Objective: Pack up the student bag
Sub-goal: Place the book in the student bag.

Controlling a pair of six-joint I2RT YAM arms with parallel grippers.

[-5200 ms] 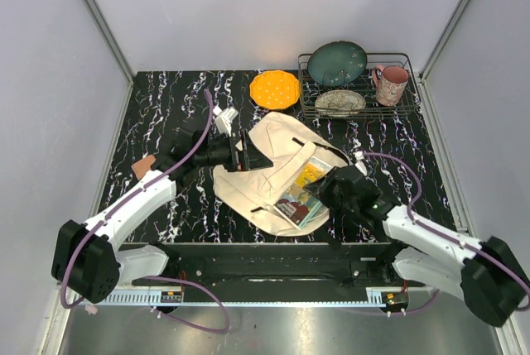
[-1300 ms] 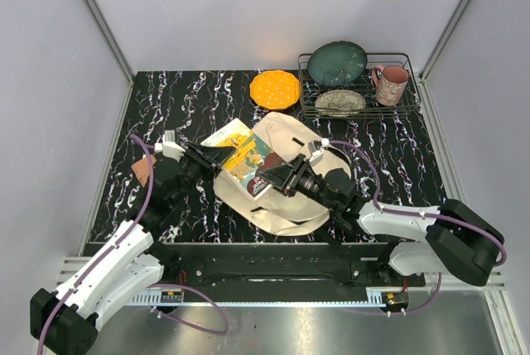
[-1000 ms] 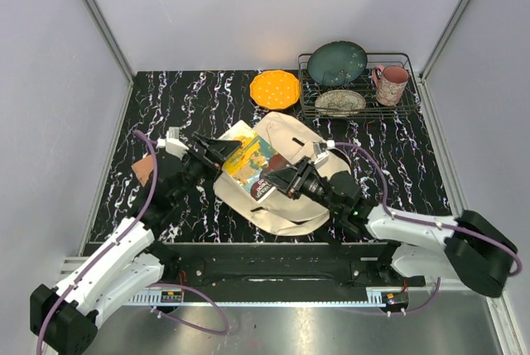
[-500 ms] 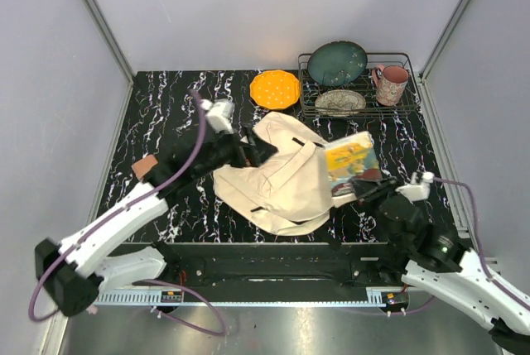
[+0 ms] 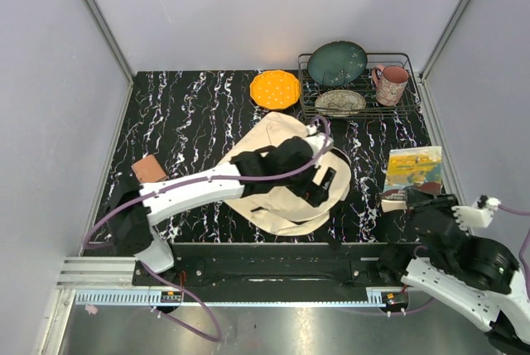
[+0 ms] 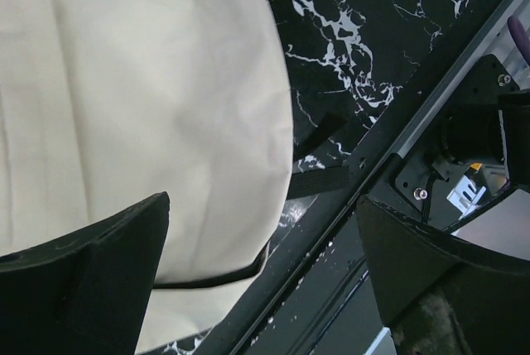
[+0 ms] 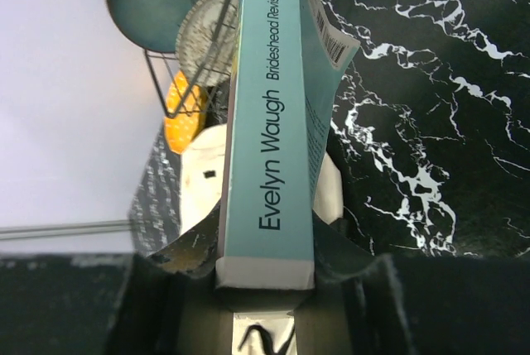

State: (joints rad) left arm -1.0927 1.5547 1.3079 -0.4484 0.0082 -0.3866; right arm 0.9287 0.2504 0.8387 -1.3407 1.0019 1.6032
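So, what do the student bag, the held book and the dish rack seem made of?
Student bag: matte cream fabric, probably canvas; it folds and creases. Book: paperback, smooth printed card cover over paper pages. Dish rack: thin dark wire, likely coated metal.

Cream student bag (image 5: 277, 181) flat, mid-table

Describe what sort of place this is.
Probably a lab robot cell, not a home: blank panel walls box in a marbled table, with staged props, a dish rack, student bag and book.
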